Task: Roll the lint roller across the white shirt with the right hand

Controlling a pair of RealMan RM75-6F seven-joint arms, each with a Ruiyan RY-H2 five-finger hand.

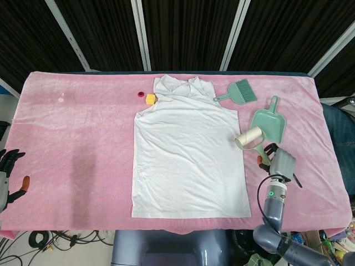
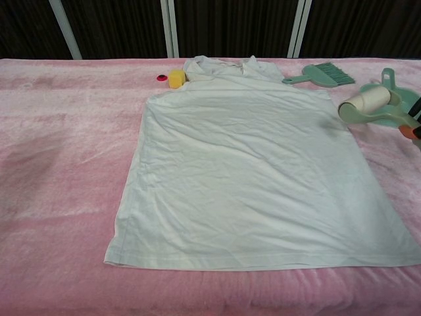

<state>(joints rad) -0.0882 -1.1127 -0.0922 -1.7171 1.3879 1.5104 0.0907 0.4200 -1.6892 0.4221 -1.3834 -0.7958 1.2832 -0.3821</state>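
The white shirt (image 1: 187, 158) (image 2: 253, 171) lies flat in the middle of the pink table, collar at the far side. My right hand (image 1: 278, 162) (image 2: 414, 125) holds the green handle of the lint roller (image 1: 250, 137) (image 2: 366, 104), lifted off the cloth. The roller's cream drum hangs just past the shirt's right edge, in front of the dustpan. My left hand (image 1: 8, 176) rests at the table's left edge with fingers apart, holding nothing; the chest view does not show it.
A green dustpan (image 1: 270, 121) (image 2: 409, 95) and a green brush (image 1: 238, 92) (image 2: 321, 74) lie at the back right. A spoon (image 1: 294, 178) is partly hidden behind my right hand. A yellow block (image 1: 150, 99) (image 2: 175, 78) and a small red cap (image 1: 140, 95) sit by the collar.
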